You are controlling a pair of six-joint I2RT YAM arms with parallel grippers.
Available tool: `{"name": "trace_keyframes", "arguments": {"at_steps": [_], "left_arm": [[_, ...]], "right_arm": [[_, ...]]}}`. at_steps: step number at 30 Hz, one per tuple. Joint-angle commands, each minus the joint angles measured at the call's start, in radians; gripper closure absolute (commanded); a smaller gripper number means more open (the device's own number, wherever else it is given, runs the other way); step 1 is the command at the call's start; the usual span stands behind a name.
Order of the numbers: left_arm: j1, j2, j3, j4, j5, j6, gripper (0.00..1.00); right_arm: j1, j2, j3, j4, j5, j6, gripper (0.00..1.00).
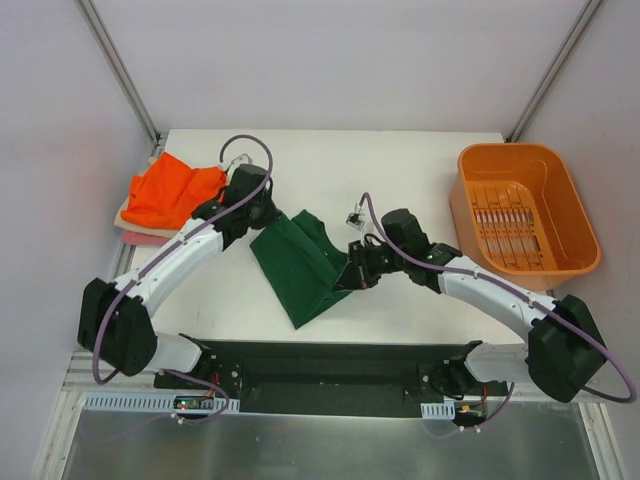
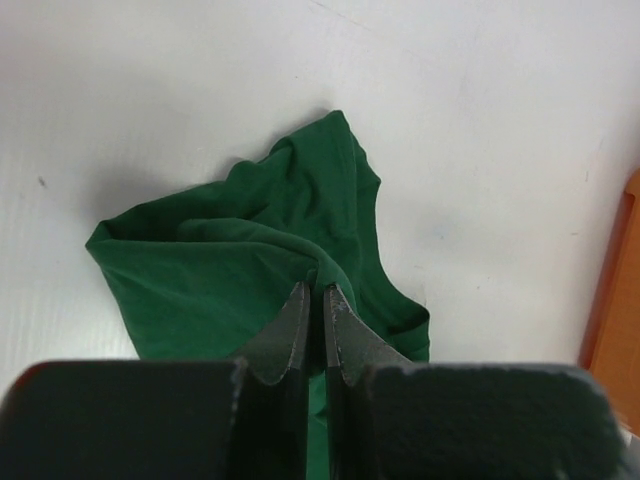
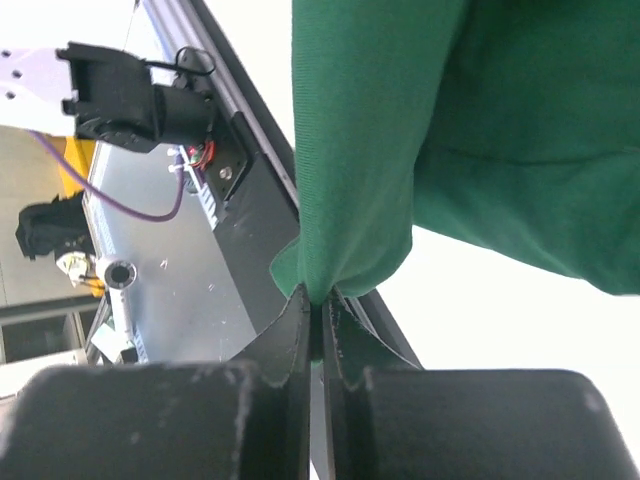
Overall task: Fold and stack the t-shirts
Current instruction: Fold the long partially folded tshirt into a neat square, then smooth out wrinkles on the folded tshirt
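The step in hand is judged to be the folding of the dark green t-shirt (image 1: 305, 265). The shirt is partly folded over near the middle of the table (image 1: 420, 170), toward the near edge, and is held at two sides. Its far-left corner is pinched by the left gripper (image 1: 258, 222), whose fingers (image 2: 288, 335) are pressed almost together on a ridge of green cloth. Its right edge is gripped by the right gripper (image 1: 357, 272), closed on a hanging fold. The orange t-shirt (image 1: 172, 190) is laid on the pale cream and pink ones (image 1: 132, 230) at the far-left corner. Next, the cloth probably needs to be laid down and released to make the fold.
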Motion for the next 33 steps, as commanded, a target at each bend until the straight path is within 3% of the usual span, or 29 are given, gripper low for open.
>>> {"name": "trace_keyframes", "arguments": {"at_steps": [1, 15, 18, 21, 23, 24, 26, 27, 29, 33], "left_arm": [[-0.005, 0.104, 0.107, 0.063, -0.045, 0.051, 1.0], [-0.017, 0.449, 0.305, 0.064, -0.036, 0.101, 0.99], [-0.017, 0.513, 0.368, 0.064, -0.007, 0.164, 0.81], [-0.017, 0.527, 0.402, 0.057, 0.014, 0.212, 0.38], [-0.017, 0.503, 0.4, 0.058, 0.015, 0.224, 0.2], [-0.017, 0.485, 0.396, 0.058, 0.016, 0.229, 0.06], [-0.018, 0.443, 0.386, 0.055, 0.042, 0.258, 0.01], [-0.018, 0.416, 0.371, 0.054, 0.056, 0.261, 0.01], [-0.018, 0.365, 0.337, 0.055, 0.1, 0.266, 0.01], [-0.02, 0.34, 0.305, 0.063, 0.227, 0.275, 0.01]], "right_arm": [[-0.065, -0.015, -0.035, -0.041, -0.017, 0.008, 1.0], [-0.178, 0.197, -0.006, 0.015, 0.165, 0.016, 0.99], [-0.195, 0.235, 0.015, 0.025, 0.214, 0.013, 0.86], [-0.229, 0.258, 0.056, -0.015, 0.269, 0.007, 0.57], [-0.241, 0.238, 0.076, -0.053, 0.317, -0.001, 0.47], [-0.246, 0.223, 0.084, -0.078, 0.343, -0.013, 0.42], [-0.246, 0.177, 0.101, -0.147, 0.412, -0.037, 0.2], [-0.246, 0.148, 0.101, -0.171, 0.444, -0.05, 0.04], [-0.244, 0.087, 0.083, -0.182, 0.446, -0.053, 0.04], [-0.202, 0.005, 0.012, -0.1, 0.304, -0.012, 0.04]]}}
